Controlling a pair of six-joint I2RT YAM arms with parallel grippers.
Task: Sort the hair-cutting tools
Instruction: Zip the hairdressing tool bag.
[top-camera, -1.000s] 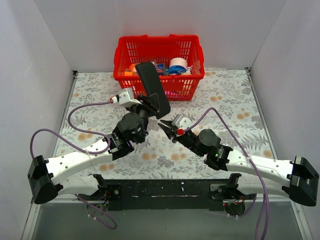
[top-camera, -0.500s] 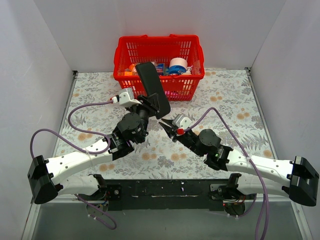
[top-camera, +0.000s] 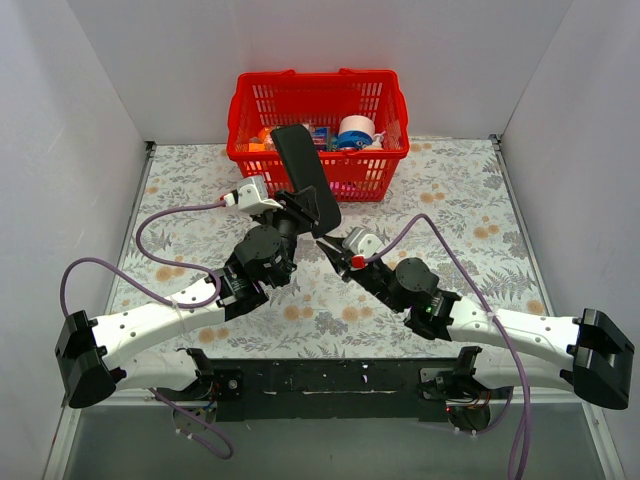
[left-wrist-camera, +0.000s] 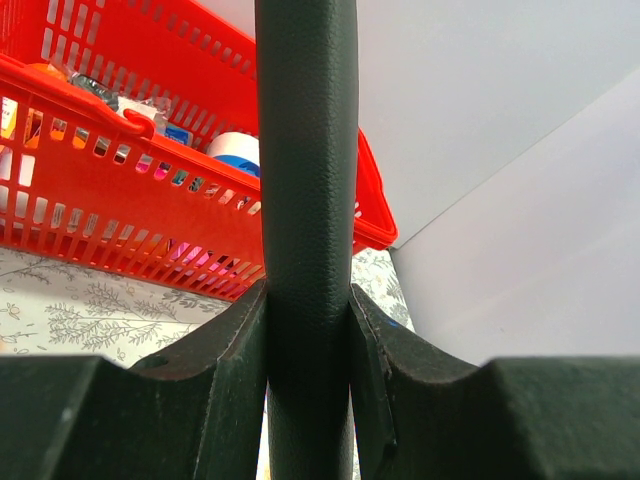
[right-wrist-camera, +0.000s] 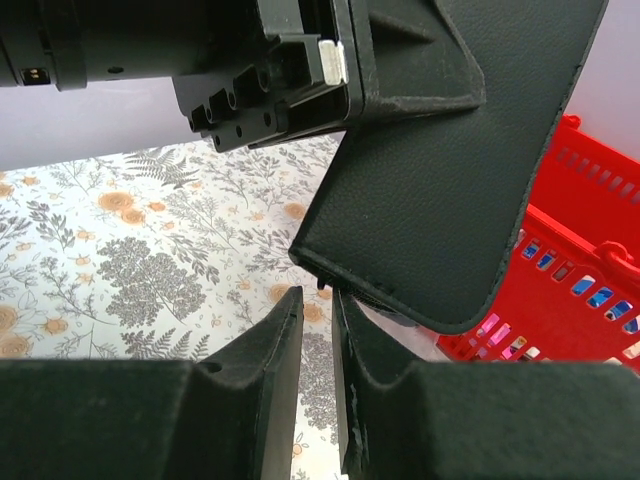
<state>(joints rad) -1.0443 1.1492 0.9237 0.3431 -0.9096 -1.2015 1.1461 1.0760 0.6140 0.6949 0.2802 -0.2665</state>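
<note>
None of the hair-cutting tools shows in any view. My left gripper is shut on a large flat black pouch and holds it upright above the table, in front of the basket. My right gripper sits just below the pouch's lower corner. Its jaws stand a narrow gap apart with nothing between them. A small black tab on the pouch's bottom edge hangs right at the fingertips.
A red plastic basket with tape rolls and packets stands against the back wall. A floral cloth covers the table. White walls close in the left, right and back.
My right gripper has crept slightly left and forward toward the pouch's lower corner. The left arm and the pouch have stayed still.
</note>
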